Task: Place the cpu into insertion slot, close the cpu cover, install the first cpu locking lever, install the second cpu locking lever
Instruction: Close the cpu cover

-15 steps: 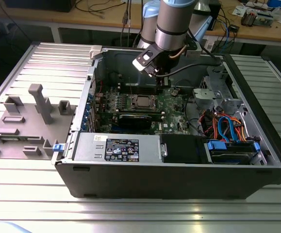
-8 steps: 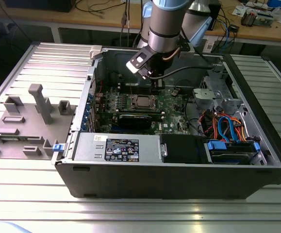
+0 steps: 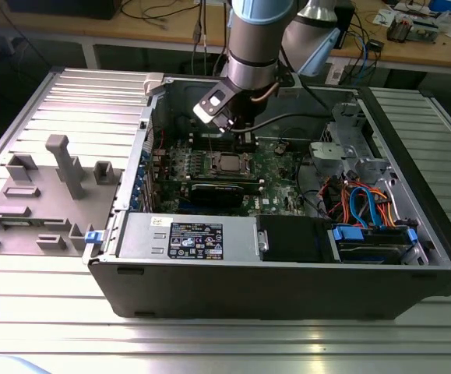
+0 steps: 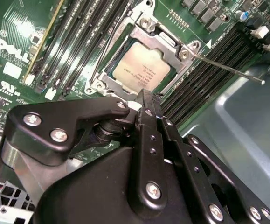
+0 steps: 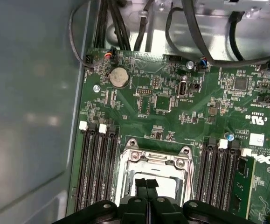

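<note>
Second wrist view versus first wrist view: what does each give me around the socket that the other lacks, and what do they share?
Second wrist view: the cpu in the socket, most of its silver top showing, and a thin lever rod angled out from the socket. First wrist view: the board beyond the socket, with a coin battery and black cables. Both: the cpu cover lying flat on the socket, and the gripper, shut, at its edge.

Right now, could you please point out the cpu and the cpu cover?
cpu (image 4: 141,67): second wrist view, middle of its silver-grey top.
cpu cover (image 5: 155,159): first wrist view, silver bar of its frame.
</note>
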Robot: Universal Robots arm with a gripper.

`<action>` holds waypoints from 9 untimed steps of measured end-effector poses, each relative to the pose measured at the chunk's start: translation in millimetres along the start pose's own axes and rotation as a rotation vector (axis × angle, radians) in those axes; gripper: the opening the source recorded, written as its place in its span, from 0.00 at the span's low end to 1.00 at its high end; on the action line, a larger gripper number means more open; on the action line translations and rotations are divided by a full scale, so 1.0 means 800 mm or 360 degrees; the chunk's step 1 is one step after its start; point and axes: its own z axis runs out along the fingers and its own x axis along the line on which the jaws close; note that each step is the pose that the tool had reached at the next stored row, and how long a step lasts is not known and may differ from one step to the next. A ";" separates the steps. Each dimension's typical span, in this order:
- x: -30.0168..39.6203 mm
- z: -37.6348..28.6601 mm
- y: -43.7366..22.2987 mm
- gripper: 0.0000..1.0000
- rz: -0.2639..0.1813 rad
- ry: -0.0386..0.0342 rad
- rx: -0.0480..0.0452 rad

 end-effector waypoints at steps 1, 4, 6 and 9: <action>0.0000 0.0014 -0.0007 0.11 0.0011 0.0000 0.0000; 0.0001 0.0065 -0.0049 0.11 0.0024 0.0000 0.0006; 0.0006 0.0098 -0.0115 0.11 0.0024 0.0001 0.0010; 0.0016 0.0150 -0.0239 0.11 0.0025 0.0002 0.0018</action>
